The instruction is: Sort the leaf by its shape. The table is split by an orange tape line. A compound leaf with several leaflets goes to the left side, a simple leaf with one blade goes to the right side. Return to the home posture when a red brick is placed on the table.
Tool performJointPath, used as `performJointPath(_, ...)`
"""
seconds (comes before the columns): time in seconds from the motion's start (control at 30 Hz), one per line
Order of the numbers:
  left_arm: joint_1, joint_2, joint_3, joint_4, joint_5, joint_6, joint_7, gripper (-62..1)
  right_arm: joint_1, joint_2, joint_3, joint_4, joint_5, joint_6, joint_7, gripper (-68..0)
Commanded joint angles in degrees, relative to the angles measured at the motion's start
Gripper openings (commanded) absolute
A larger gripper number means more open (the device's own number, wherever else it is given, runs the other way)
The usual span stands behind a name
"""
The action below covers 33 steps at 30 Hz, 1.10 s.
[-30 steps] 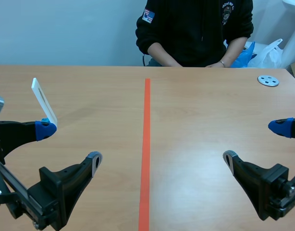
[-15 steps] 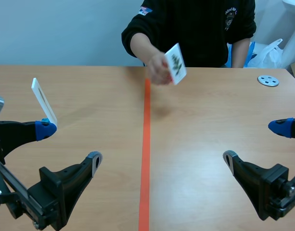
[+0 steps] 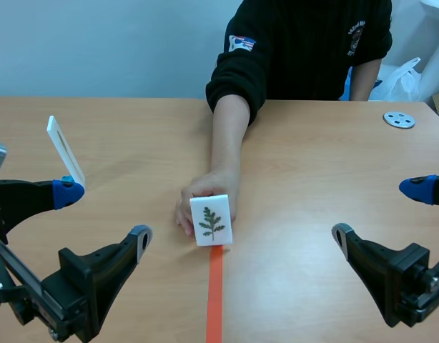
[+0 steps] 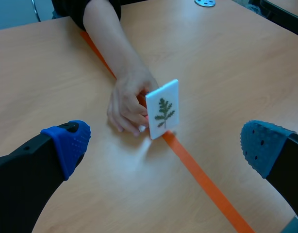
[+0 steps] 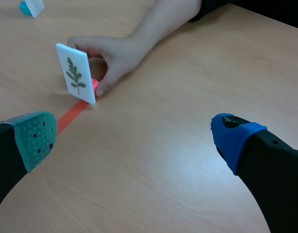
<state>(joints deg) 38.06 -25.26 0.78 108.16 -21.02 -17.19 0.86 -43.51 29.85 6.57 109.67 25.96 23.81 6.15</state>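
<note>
While a hand (image 3: 205, 199) props the leaf card (image 3: 211, 221) upright on the tape (image 3: 214, 300), my left end effector (image 3: 104, 214) is nearer than my right end effector (image 3: 378, 211); both released.

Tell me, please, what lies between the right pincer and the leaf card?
Only bare table and a short run of orange tape lie ahead of the right pincer, as the right wrist view shows. A hand holds the card from behind.

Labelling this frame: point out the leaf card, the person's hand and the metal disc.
leaf card (image 3: 211, 221), scene view, printed leaf.
person's hand (image 4: 124, 98), left wrist view, back of hand.
metal disc (image 3: 399, 119), scene view, its centre.
</note>
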Motion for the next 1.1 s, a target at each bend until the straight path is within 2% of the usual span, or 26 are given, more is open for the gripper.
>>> performJointPath(0.0,-0.48,-0.35,-0.15,0.66,-0.55,-0.15,-0.76,1.4,0.66,-0.02,0.55,1.01,0.59,0.02,0.85,0.4)
performJointPath(0.47,-0.48,-0.37,-0.15,0.66,-0.55,-0.15,-0.57,1.4,0.66,-0.02,0.55,1.01,0.07,-0.22,0.55,0.4)
performJointPath(0.63,-0.48,-0.37,-0.15,0.66,-0.55,-0.15,-0.59,1.4,1.2,0.0,0.52,1.01,-0.26,-0.22,-2.69,0.4)
performJointPath(0.93,-0.48,-0.35,-0.15,0.66,-0.55,-0.15,-0.59,1.4,8.57,0.0,-0.39,-2.56,-0.26,0.31,-4.15,0.4)
performJointPath(1.07,-0.48,-0.35,-0.15,0.66,-0.55,-0.15,-0.59,1.4,12.76,0.0,-3.06,-6.56,-0.26,1.81,-4.2,0.4)
